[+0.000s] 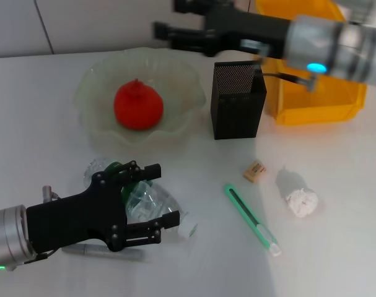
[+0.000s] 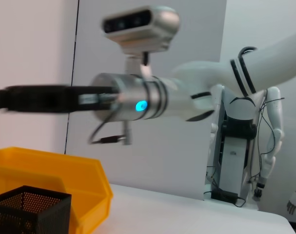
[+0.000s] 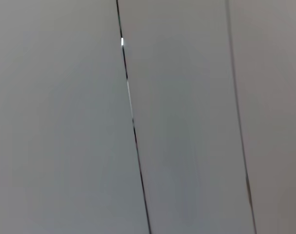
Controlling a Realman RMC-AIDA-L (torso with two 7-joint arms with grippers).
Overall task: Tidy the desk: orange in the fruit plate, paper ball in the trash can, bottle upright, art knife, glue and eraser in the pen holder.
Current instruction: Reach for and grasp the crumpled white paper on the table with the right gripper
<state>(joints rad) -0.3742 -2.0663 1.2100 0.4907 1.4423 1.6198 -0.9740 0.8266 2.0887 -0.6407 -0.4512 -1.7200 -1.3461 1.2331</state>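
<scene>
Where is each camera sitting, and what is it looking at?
Head view: up on the robot's head, looking down at the desk; both arms show, left gripper open above the lying bottle, right gripper raised behind the pen holder.
Left wrist view: on the left arm, looking across at the right arm.
Right wrist view: on the right arm, facing only a wall.
Head and left wrist share the pen holder and yellow bin.
</scene>
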